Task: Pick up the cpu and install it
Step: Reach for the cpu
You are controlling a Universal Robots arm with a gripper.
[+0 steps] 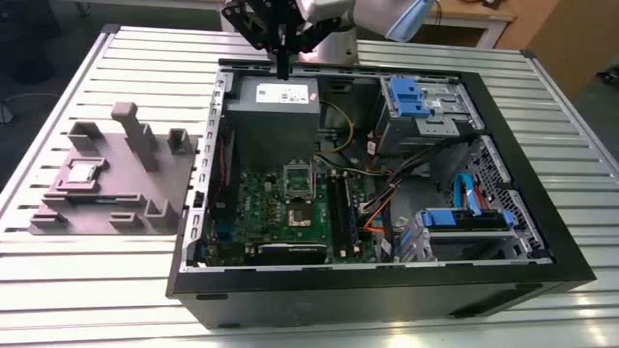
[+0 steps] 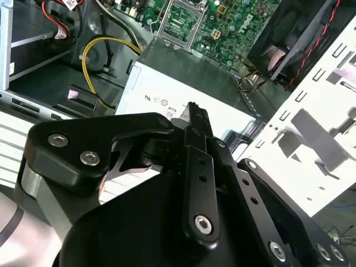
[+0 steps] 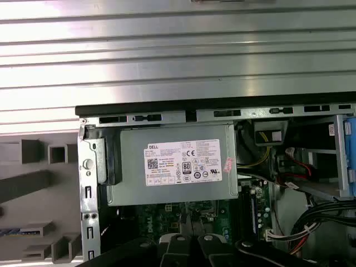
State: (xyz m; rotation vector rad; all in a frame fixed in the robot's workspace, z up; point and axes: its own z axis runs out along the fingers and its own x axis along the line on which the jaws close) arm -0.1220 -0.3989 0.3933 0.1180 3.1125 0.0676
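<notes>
— Step in hand?
— Judged pre-pick-up; nothing gripped. Logged end effector (image 1: pixel 283 71) closed and empty, hovering above power supply (image 1: pixel 274 101).
— And cpu (image 1: pixel 82 172)?
— Spotted flat on grey fixture (image 1: pixel 121 181), well apart from power supply toward the exterior view's left, far from end effector. Probably calls for opening up first.

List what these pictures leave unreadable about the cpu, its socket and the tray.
cpu: too small in the exterior view to tell its corner marking.
Socket: cut off by the edge in the second wrist view; the gripper covers it in the first wrist view.
Grey tray: cut off by the edge in the first wrist view.
</notes>
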